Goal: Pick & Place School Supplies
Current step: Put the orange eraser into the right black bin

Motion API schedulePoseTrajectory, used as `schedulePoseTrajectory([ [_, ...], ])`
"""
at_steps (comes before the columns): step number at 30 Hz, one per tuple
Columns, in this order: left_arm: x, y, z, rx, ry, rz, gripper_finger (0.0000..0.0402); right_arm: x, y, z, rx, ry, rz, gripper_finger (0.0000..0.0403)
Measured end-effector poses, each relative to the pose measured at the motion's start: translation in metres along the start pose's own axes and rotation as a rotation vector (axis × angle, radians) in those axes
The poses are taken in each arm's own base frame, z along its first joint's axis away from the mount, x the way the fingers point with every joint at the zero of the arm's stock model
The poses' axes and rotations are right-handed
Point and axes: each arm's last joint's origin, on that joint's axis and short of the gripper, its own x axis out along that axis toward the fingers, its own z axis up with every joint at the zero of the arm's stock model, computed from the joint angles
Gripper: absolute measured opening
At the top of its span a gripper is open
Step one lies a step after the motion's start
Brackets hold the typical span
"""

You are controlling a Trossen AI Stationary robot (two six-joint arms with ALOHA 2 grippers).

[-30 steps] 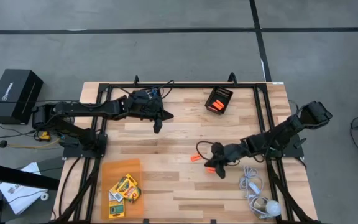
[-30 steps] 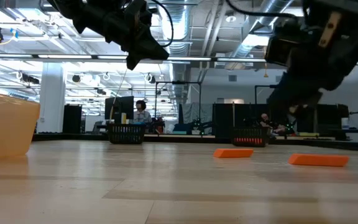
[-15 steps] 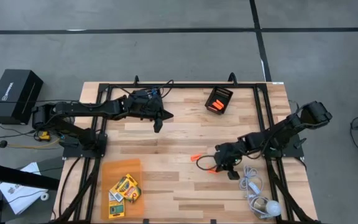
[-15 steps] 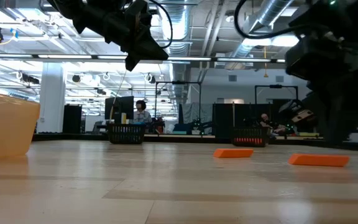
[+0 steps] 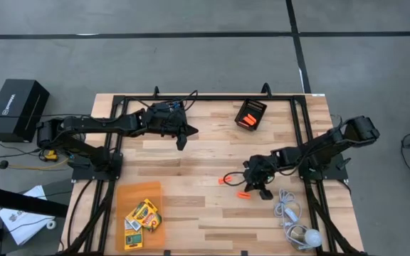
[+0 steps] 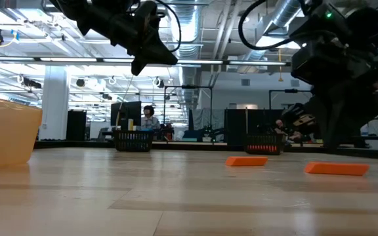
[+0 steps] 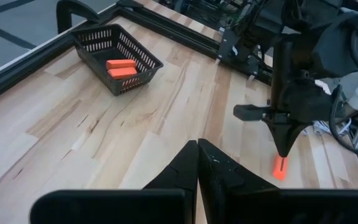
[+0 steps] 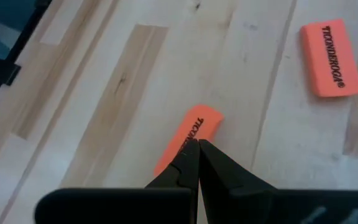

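On counter: two orange erasers loose; two more in black basket; crayon boxes in orange tray. Right gripper closed, empty, over eraser. Left gripper closed, idle.

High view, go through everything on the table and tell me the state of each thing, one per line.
Left tool: shut, empty, raised over the table.
Right tool: shut, empty, low by the loose erasers.
Two loose erasers: flat on the wood, apart.
Mesh bin: upright, orange erasers inside.
Orange tray: holds crayon boxes.
Cord with bulb: lying loose by the table edge.
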Motion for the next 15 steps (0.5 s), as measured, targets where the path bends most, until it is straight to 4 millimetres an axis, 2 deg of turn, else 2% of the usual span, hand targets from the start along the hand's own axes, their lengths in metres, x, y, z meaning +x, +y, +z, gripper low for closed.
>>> schedulePoseTrajectory([
  [5, 0.000, 0.002, 0.001, -0.004, -0.001, 0.008, 0.0003, 0.016, -0.002, -0.004, 0.005, 0.029, 0.060, 0.0000],
  [15, 0.000, 0.003, 0.000, -0.006, 0.006, 0.011, 0.0003, 0.033, -0.009, 0.010, 0.001, 0.036, 0.096, 0.0000],
])
